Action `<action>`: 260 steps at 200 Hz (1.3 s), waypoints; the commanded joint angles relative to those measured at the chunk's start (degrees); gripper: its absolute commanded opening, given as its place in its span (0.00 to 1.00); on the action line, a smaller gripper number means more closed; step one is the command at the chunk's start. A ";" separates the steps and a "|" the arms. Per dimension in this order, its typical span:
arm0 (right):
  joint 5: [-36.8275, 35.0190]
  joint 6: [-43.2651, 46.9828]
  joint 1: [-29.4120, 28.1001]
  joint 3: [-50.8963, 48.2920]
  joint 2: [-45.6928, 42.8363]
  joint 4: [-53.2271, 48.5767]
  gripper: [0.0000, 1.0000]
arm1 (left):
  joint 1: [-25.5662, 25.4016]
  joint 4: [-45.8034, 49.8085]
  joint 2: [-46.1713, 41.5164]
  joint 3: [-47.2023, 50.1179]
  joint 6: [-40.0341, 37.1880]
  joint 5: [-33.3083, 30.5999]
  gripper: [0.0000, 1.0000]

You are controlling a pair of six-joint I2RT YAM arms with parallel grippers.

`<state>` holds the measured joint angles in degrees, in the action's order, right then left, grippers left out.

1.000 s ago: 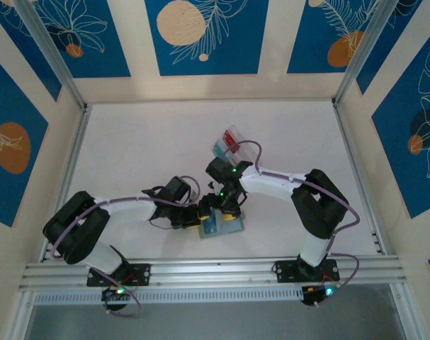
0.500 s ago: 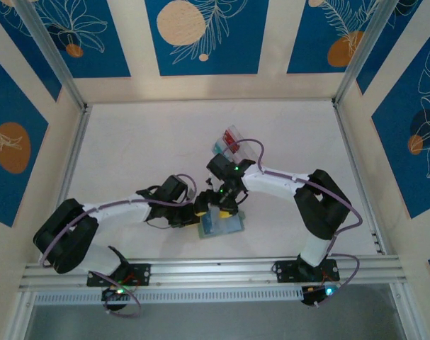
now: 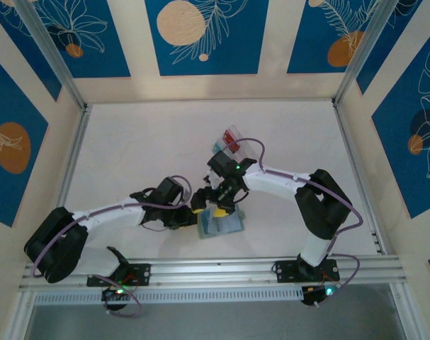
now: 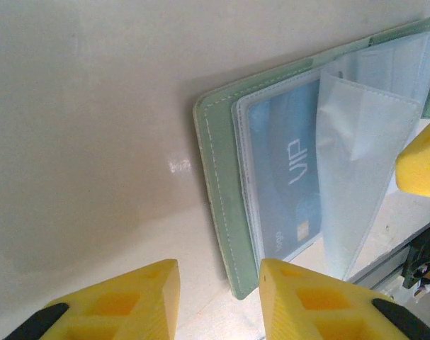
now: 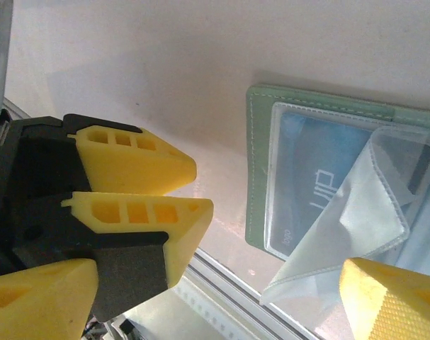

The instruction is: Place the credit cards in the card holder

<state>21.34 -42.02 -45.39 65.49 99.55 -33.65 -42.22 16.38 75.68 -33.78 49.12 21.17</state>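
Left hand (image 4: 218, 273) was released, empty, just left of the open wallet (image 4: 218, 177) on the counter (image 4: 94, 142). Blue card (image 4: 285, 170) sat sleeved inside; a loose clear flap (image 4: 363, 163) stuck up. Right hand (image 3: 220, 207), spread empty above, could snag that flap and drag the wallet.

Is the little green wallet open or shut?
Open. The card holder lies spread flat, its clear sleeves uncovered, with a blue VIP card inside one and another lifted up.

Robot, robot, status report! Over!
Left gripper open, empty. Right gripper open, empty. Blue card sleeved in open card holder. Clear sleeve flap sticking up.
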 commanded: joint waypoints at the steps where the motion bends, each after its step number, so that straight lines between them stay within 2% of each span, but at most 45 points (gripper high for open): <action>1: 2.99 -0.27 0.21 2.70 -1.30 4.82 0.91 | -0.41 -0.28 -0.89 0.39 -1.16 3.00 0.35; 68: 8.68 2.41 0.88 12.65 3.12 3.19 0.91 | 0.42 -0.94 -3.26 1.79 0.95 3.13 0.40; 110: 3.61 5.57 4.26 15.81 1.25 -2.47 0.88 | 1.87 1.45 -7.66 2.63 1.40 2.48 0.41; 141: -6.83 9.85 9.39 19.30 -0.84 -11.98 0.70 | 2.14 4.39 -8.56 0.46 0.05 1.80 0.41; 177: -11.81 11.50 16.75 19.36 -2.92 -16.22 0.41 | 1.97 4.11 -6.72 -2.55 -1.28 2.13 0.43; 208: -13.43 12.72 19.79 18.24 -4.35 -16.70 0.33 | 0.84 2.25 -1.74 -6.03 -1.90 2.46 0.42; 244: -21.77 14.77 20.95 20.07 -3.93 -19.87 0.23 | -0.82 2.89 4.91 -12.05 -3.81 1.07 0.38; 260: -23.05 15.42 21.25 21.07 -3.33 -20.50 0.18 | -1.28 1.88 8.08 -13.55 -3.99 1.34 0.35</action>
<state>3.16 -28.77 -24.67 83.92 96.55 -50.57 -42.44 18.85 79.99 -44.27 46.92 22.83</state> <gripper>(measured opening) 0.212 0.362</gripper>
